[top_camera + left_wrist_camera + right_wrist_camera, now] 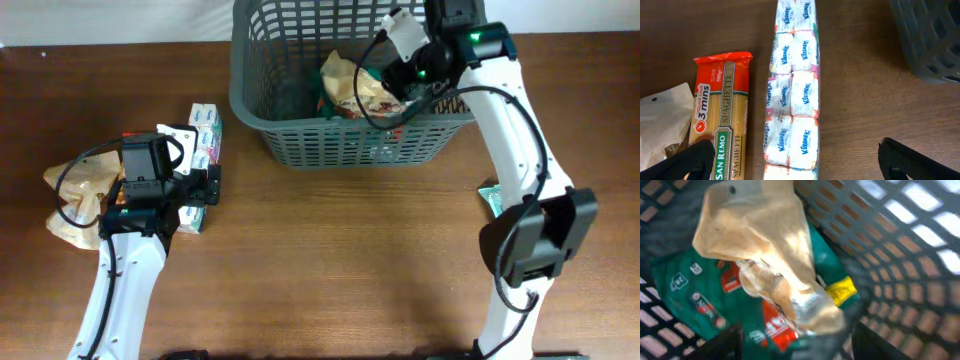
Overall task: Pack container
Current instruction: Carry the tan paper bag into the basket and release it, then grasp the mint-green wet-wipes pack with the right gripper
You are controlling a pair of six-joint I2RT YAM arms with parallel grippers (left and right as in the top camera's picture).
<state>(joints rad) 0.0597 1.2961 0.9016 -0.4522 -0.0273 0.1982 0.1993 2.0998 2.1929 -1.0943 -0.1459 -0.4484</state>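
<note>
The dark grey slotted container [340, 140] stands at the table's far middle. Inside it lie a tan bag [352, 85] and a green packet [335, 100]. My right gripper [405, 78] is inside the container over them. In the right wrist view its fingers [800, 347] are wide apart, with the tan bag [765, 245] lying on the green packet [700, 295] between them; the view is blurred. My left gripper [190, 190] is open [800, 165] well above a long Kleenex tissue pack [792, 95], with a San Remo spaghetti packet [722, 115] beside it.
A tan paper bag [75, 195] lies left of the left arm and shows in the left wrist view [660, 125]. A green item [490, 198] lies by the right arm's elbow. The container's corner [935, 40] is to the right of the tissue pack.
</note>
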